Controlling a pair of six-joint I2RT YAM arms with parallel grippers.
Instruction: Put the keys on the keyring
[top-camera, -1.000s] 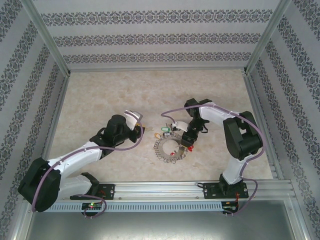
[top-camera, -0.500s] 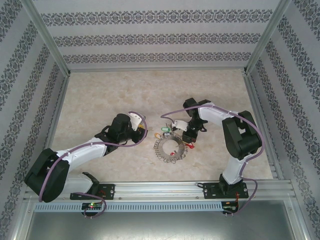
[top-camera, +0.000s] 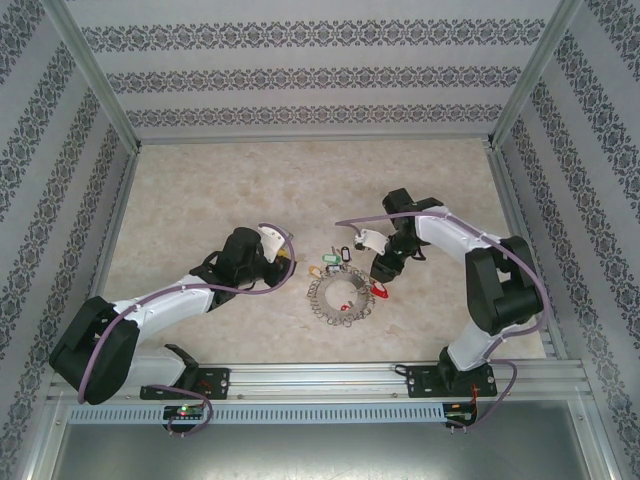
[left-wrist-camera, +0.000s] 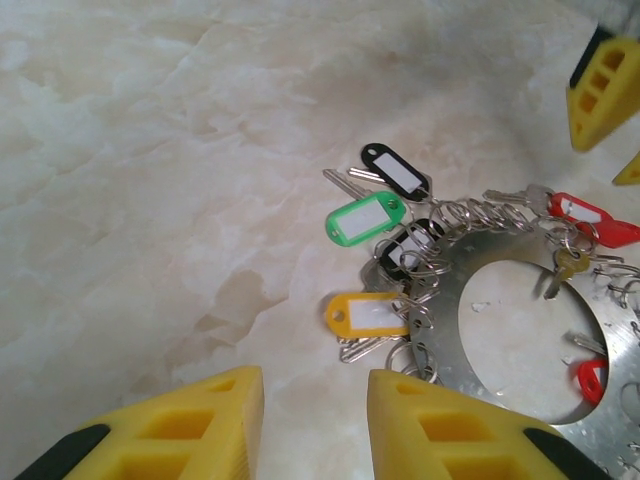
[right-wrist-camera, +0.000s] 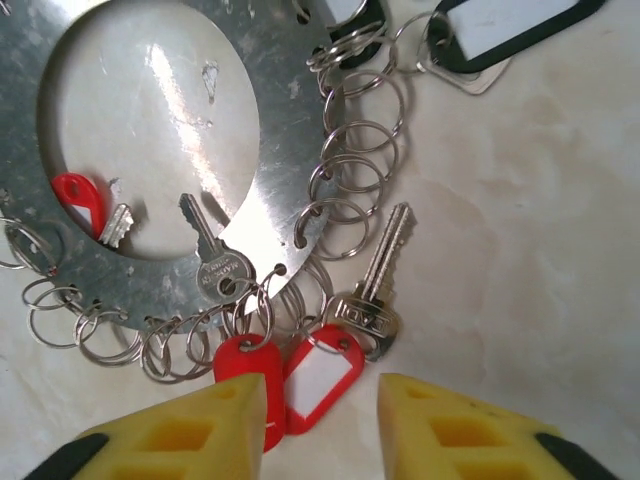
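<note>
My jaws stood apart at the bottom of my view with nothing between them. Ahead and to the right the keyring (left-wrist-camera: 505, 250) lay flat on the pale marbled bench (left-wrist-camera: 150, 150), small loops crowding its rim. The keys (left-wrist-camera: 343, 182) fanned off its left side with a black tag (left-wrist-camera: 395, 170), a green tag (left-wrist-camera: 365, 218) and a yellow tag (left-wrist-camera: 367, 313). A red tag (left-wrist-camera: 595, 218) lay at its far edge.

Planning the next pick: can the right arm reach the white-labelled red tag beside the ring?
Probably yes: the right tool hangs open just over that red tag, nothing covering it, though another red tag lies right beside it.
</note>
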